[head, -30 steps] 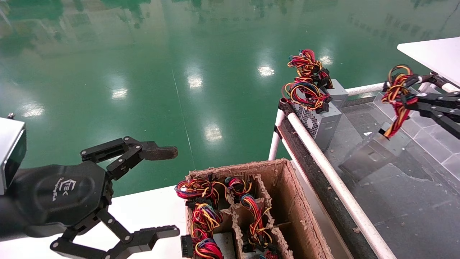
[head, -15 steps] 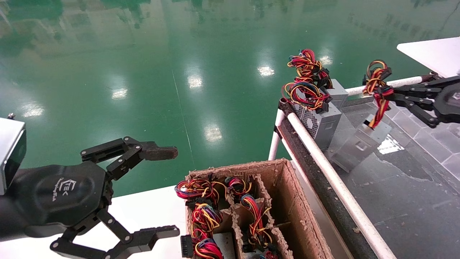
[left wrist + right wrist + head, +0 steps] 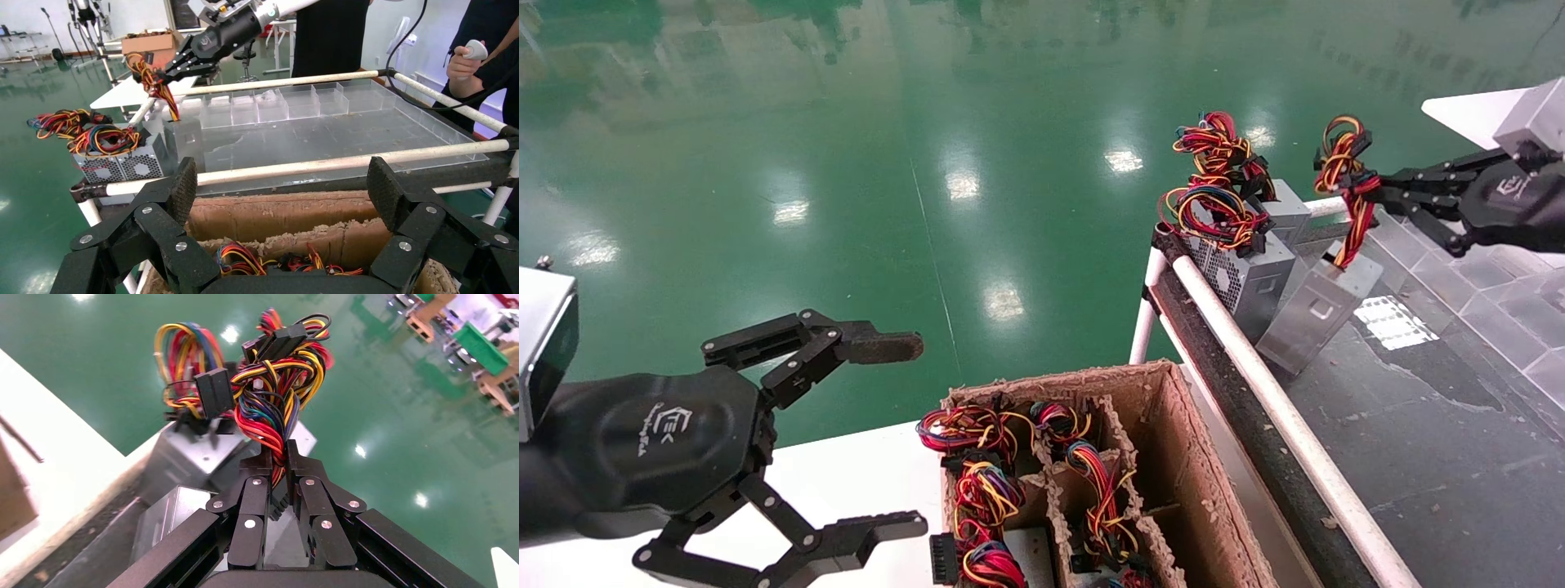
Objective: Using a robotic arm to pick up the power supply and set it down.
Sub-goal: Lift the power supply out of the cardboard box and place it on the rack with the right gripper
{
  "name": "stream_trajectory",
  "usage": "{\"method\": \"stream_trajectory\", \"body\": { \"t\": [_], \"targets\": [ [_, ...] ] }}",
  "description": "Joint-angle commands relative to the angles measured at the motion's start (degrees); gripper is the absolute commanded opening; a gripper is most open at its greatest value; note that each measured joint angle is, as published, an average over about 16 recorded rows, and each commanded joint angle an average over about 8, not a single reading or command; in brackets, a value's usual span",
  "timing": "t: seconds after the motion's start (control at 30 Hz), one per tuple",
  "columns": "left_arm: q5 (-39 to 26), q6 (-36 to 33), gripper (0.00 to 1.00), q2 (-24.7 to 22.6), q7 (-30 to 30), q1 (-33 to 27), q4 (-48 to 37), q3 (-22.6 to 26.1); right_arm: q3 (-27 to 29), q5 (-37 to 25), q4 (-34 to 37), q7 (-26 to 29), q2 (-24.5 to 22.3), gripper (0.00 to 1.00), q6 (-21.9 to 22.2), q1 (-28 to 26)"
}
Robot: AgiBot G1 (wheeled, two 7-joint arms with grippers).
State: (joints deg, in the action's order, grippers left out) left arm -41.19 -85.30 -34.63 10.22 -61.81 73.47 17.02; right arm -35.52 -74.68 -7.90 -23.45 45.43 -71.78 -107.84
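My right gripper [image 3: 1369, 192] is shut on the wire bundle [image 3: 1340, 155] of the power supply [image 3: 1316, 314], a silver-grey metal box. The box hangs tilted under the red, yellow and orange wires, right beside two like units at the platform's far left corner. I cannot tell whether its lower end touches the dark surface. In the right wrist view the wire bundle [image 3: 275, 386] rises out of the shut right gripper [image 3: 277, 462]. The left wrist view shows the box [image 3: 183, 138] from the front. My left gripper [image 3: 903, 437] stays open and empty over the white table, by the carton.
Two other power supplies [image 3: 1246, 269] with wire bundles stand by the white rail [image 3: 1254, 367]. A divided cardboard carton [image 3: 1173, 457] holds more wired units. Clear plastic compartments [image 3: 1459, 269] line the platform's far side. A white table corner [image 3: 1475, 114] and people [image 3: 483, 55] are beyond.
My right gripper has carried the power supply to the left, toward the two units by the rail. The box now hangs next to them. The left arm has not moved.
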Motion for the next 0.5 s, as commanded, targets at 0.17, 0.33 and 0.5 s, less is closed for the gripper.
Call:
{"method": "stream_trajectory", "body": {
  "t": [0.17,0.33,0.5],
  "targets": [
    [0.01,0.01,1.00,0.01,-0.01,0.00,0.00,0.02,-0.60,-1.13,3.41,-0.67,3.02,0.00,4.94,-1.36],
    [0.02,0.01,1.00,0.01,-0.02,-0.01,0.00,0.03,-0.88,-1.67,5.17,-0.93,5.73,0.00,10.12,-1.34],
    [0.03,0.02,1.00,0.02,-0.02,-0.01,0.00,0.05,-0.87,-1.66,6.01,-0.87,7.36,0.00,10.80,-1.29]
  ]
}}
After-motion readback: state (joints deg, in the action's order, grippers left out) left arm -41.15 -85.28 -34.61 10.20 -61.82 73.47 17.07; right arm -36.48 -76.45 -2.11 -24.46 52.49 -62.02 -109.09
